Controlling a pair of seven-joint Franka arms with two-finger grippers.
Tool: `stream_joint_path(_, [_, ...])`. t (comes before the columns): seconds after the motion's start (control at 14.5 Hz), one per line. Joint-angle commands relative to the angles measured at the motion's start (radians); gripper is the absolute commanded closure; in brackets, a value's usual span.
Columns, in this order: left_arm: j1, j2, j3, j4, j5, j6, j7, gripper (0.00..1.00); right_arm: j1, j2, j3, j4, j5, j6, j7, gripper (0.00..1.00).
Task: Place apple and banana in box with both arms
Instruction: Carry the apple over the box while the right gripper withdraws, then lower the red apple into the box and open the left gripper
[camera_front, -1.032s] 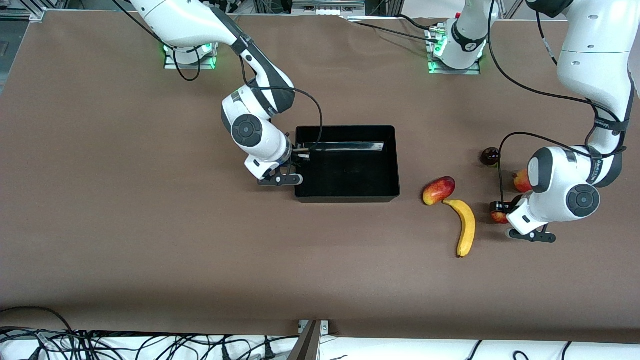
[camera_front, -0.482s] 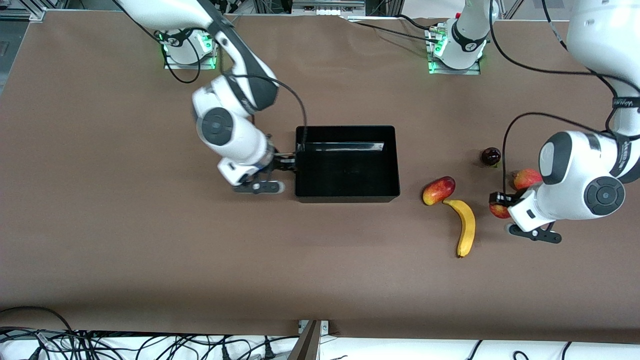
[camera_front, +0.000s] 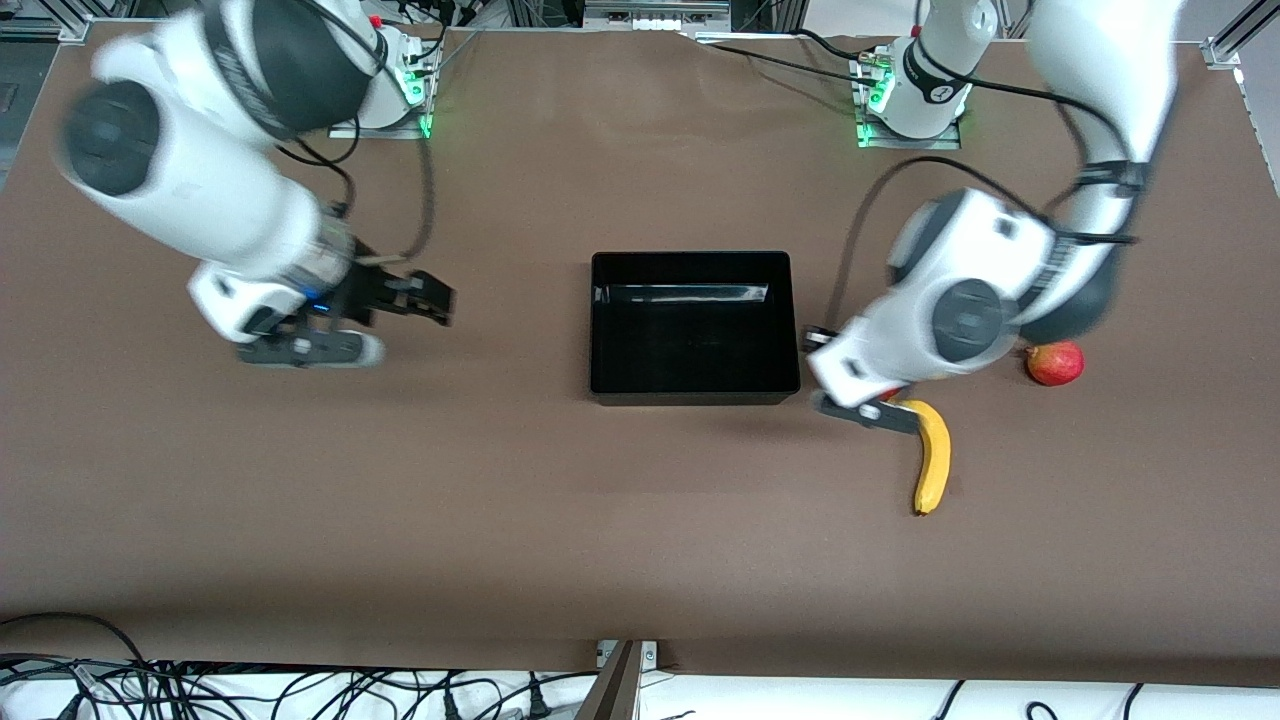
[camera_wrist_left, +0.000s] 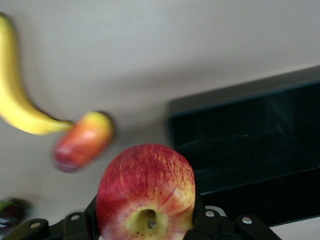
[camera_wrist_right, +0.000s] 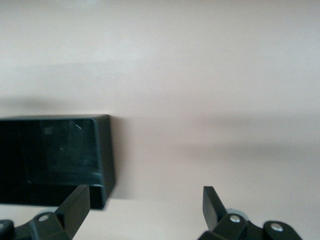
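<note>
Glossy black plastic box (camera_front: 694, 385), matt brown tabletop (camera_front: 600, 520)

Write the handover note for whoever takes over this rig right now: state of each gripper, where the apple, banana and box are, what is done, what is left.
Left gripper: shut on the apple, in the air beside the box, at the left arm's end.
Right gripper: open, empty, over bare table toward the right arm's end.
Banana: on the table, nearer the front camera than the box, toward the left arm's end.
Done: apple picked up.
Left: drop apple in the empty box; banana still to be fetched.

Oblong red-yellow fruit (camera_wrist_left: 82, 141) blurred; banana (camera_wrist_left: 17, 102) edge-cropped.
</note>
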Motion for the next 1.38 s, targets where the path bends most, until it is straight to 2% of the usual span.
stream_joint_path(0.0, [-0.082,0.053,0.006,0.002,0.014,0.025,-0.152,0.67,0.003,-0.095,-0.072,-0.044,0.005,-0.089,-0.085,0.0])
stream_joint_path(0.21, [-0.102,0.054,0.002,-0.062,0.014,0.026,-0.212,0.67,-0.113,-0.241,-0.06,-0.215,-0.024,-0.087,-0.191,0.0])
stream_joint_path(0.34, [-0.138,0.046,0.003,-0.144,0.016,0.107,-0.241,0.67,-0.157,-0.29,-0.048,-0.272,-0.082,-0.083,-0.238,0.0])
stream_joint_path(0.48, [-0.136,0.034,0.003,-0.22,0.018,0.211,-0.253,0.66,-0.242,-0.322,0.03,-0.308,-0.137,-0.07,-0.268,0.0])
stream_joint_path(0.62, [-0.142,0.034,0.006,-0.284,0.018,0.296,-0.273,0.66,-0.273,-0.347,0.063,-0.354,-0.17,-0.041,-0.288,0.0])
stream_joint_path(0.83, [-0.152,0.018,0.003,-0.361,0.019,0.334,-0.309,0.66,-0.273,-0.352,0.058,-0.357,-0.179,-0.027,-0.312,0.0])
stream_joint_path(1.1, [-0.151,0.026,0.002,-0.387,0.061,0.385,-0.315,0.64,-0.275,-0.342,0.058,-0.336,-0.179,-0.024,-0.311,0.0])
stream_joint_path(1.24, [-0.152,0.029,0.002,-0.387,0.061,0.387,-0.316,0.54,-0.273,-0.342,0.059,-0.328,-0.199,-0.034,-0.309,0.0])
stream_joint_path(1.31, [-0.152,0.034,0.002,-0.387,0.062,0.387,-0.327,0.41,-0.272,-0.342,0.06,-0.319,-0.2,-0.034,-0.311,0.0])
